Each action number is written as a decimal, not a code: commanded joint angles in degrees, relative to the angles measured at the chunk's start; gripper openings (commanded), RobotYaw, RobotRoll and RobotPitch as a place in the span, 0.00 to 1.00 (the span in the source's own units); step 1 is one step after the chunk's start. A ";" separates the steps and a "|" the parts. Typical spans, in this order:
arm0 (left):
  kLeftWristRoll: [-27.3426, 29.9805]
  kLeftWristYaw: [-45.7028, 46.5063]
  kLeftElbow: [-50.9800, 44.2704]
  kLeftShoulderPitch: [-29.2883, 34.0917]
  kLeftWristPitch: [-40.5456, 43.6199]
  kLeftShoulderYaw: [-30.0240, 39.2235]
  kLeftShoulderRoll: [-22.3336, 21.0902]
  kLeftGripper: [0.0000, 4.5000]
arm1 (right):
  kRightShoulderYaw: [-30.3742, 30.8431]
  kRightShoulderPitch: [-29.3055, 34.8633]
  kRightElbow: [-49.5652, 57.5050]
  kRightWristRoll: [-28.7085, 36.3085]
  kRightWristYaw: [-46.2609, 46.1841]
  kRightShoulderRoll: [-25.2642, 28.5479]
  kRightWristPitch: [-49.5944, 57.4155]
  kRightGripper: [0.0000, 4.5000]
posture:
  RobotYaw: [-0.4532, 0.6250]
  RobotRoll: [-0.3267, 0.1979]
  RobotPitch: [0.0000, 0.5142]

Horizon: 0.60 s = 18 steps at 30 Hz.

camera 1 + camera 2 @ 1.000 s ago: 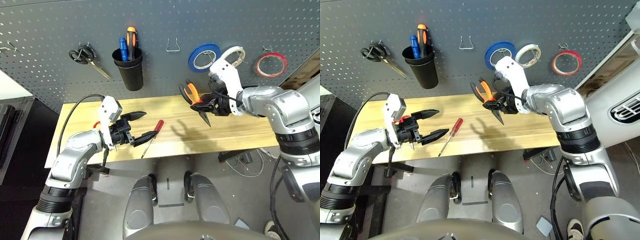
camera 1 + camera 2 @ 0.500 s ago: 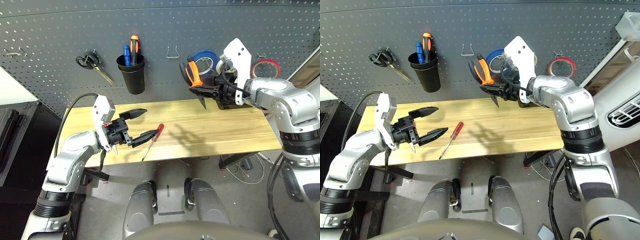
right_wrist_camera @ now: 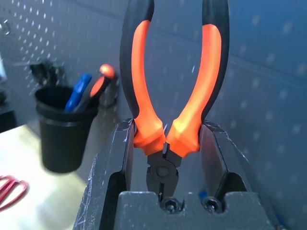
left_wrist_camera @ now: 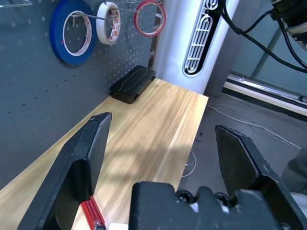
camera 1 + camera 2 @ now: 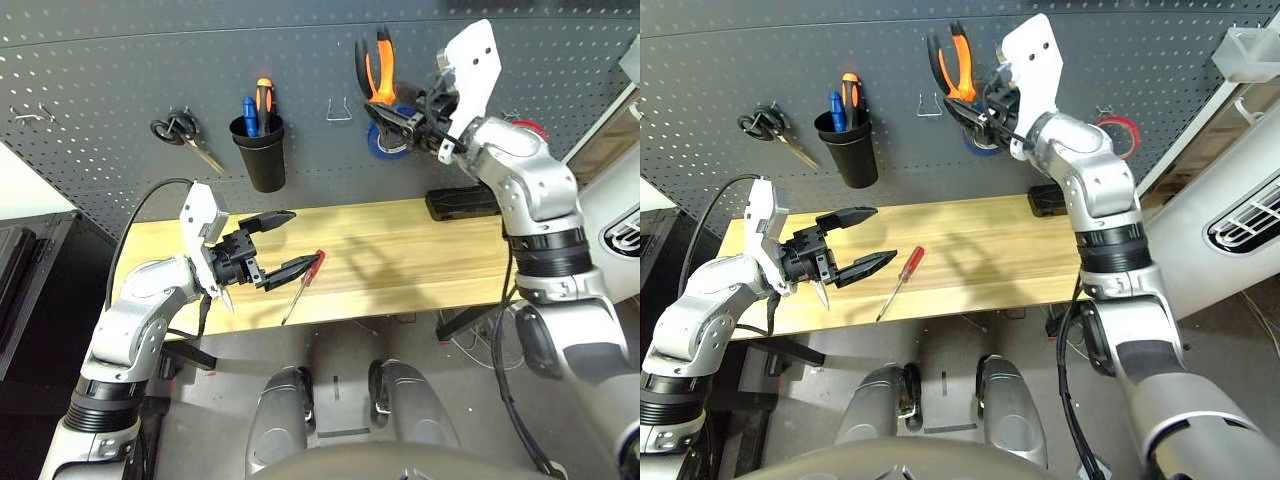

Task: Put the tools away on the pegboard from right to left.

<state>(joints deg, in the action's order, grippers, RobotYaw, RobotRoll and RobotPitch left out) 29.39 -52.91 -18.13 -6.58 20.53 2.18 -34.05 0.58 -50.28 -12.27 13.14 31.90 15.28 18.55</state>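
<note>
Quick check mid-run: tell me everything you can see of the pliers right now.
The pliers have orange grips edged in black and a dark metal head with a pivot screw. The right gripper is shut on them at the base of the handles, just above the pivot. They stand upright, handles up and spread in a V, raised off the table in front of the pegboard, between the empty wire hook and the blue tape roll. They are not yet hung.
</note>
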 commanded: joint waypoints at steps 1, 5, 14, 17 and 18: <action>0.34 0.66 -1.85 -0.91 1.30 -0.93 0.04 1.00 | -0.06 -3.36 -4.71 -2.17 -2.65 -2.37 -7.08 0.46 | 0.39 0.62 0.03; 0.50 1.40 -2.59 -1.93 2.53 -1.49 0.31 1.00 | 0.56 -6.06 -11.25 -5.56 -5.26 -4.50 -14.81 0.46 | 0.39 0.62 0.03; 0.26 1.40 -3.56 -2.34 3.60 -1.87 -0.67 1.00 | 0.83 -11.18 -28.25 -10.83 -10.79 -7.42 -30.63 0.46 | 0.39 0.62 0.06; 0.37 1.49 -3.97 -2.12 3.89 -1.87 -0.61 1.00 | 0.50 -13.02 -33.58 -11.08 -11.43 -8.32 -33.39 0.46 | 0.39 0.62 0.07; 0.37 1.52 -4.13 -1.99 3.97 -1.89 -0.58 1.00 | 0.39 -13.62 -35.20 -11.11 -11.57 -8.67 -34.20 0.46 | 0.39 0.62 0.08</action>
<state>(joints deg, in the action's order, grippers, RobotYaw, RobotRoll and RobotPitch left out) 29.37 -51.48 -21.27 -8.70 23.95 0.99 -34.39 1.64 -62.21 -45.66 2.07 20.85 7.06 -13.14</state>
